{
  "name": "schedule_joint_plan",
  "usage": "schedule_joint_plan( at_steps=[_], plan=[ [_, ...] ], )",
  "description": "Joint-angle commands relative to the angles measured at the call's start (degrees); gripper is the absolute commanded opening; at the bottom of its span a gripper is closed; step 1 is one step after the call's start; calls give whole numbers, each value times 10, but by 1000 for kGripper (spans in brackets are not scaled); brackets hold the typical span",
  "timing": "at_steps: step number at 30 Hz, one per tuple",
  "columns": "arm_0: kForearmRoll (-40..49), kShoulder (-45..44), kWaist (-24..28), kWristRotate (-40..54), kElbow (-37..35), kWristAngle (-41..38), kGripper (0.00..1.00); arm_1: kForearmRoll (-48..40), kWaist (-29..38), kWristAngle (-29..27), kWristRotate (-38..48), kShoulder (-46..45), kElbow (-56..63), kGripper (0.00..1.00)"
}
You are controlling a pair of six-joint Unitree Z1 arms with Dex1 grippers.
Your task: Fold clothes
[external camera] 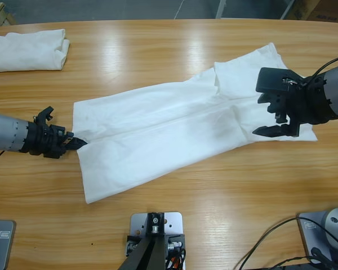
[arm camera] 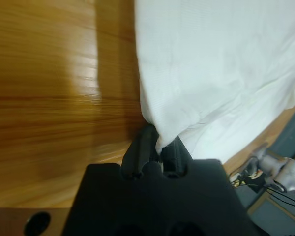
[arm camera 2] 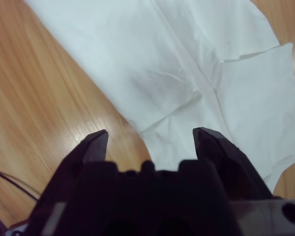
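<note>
A large white T-shirt (external camera: 174, 126) lies spread across the middle of the wooden table, folded lengthwise into a long slanted band. My left gripper (external camera: 78, 143) is at its left edge, shut on the cloth; the left wrist view shows the jaws pinching the T-shirt (arm camera: 211, 73) hem. My right gripper (external camera: 276, 130) hovers open over the shirt's right end, near its lower edge. In the right wrist view the jaws stand wide apart above the T-shirt (arm camera 2: 187, 64) and its sleeve. A second white garment (external camera: 27, 49) lies folded at the far left back.
Bare table (external camera: 225, 191) runs along the front, below the shirt, and at the back (external camera: 141, 45) between the folded garment and the shirt. Cables (external camera: 276, 242) hang at the front right.
</note>
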Motion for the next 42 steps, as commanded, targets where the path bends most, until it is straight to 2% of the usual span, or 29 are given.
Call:
schedule_joint_plan(
  at_steps=[1,4,8,10,11,12,17,20,24,27,31,35,42],
  plan=[
    [54,72,23,26,-20,46,0,-4,5,-14,0,19,21,706],
    [90,76,39,36,-59,51,0,-5,5,-15,0,23,20,706],
    [109,90,98,72,-88,51,0,-5,4,-17,0,25,20,706],
    [113,90,103,74,-102,32,2,-5,4,-17,1,26,20,706],
    [122,85,103,72,-105,28,424,-6,4,-17,2,26,20,706],
    [128,78,103,70,-104,29,618,-6,4,-16,2,26,20,706],
    [132,23,88,93,-87,29,632,-9,4,-14,2,28,20,706],
    [174,-42,71,112,-98,31,632,-9,4,-14,2,28,20,706],
    [261,-89,9,262,-173,64,628,-11,4,-13,2,31,21,706],
    [323,-63,-37,385,-253,79,628,-12,4,-13,2,32,21,706],
    [434,19,-73,513,-345,106,628,-13,4,-13,2,32,21,706],
    [506,74,-88,622,-403,161,625,-13,4,-13,2,33,21,706],
    [544,147,-118,671,-442,189,614,-14,4,-13,2,39,21,706]
  ],
)
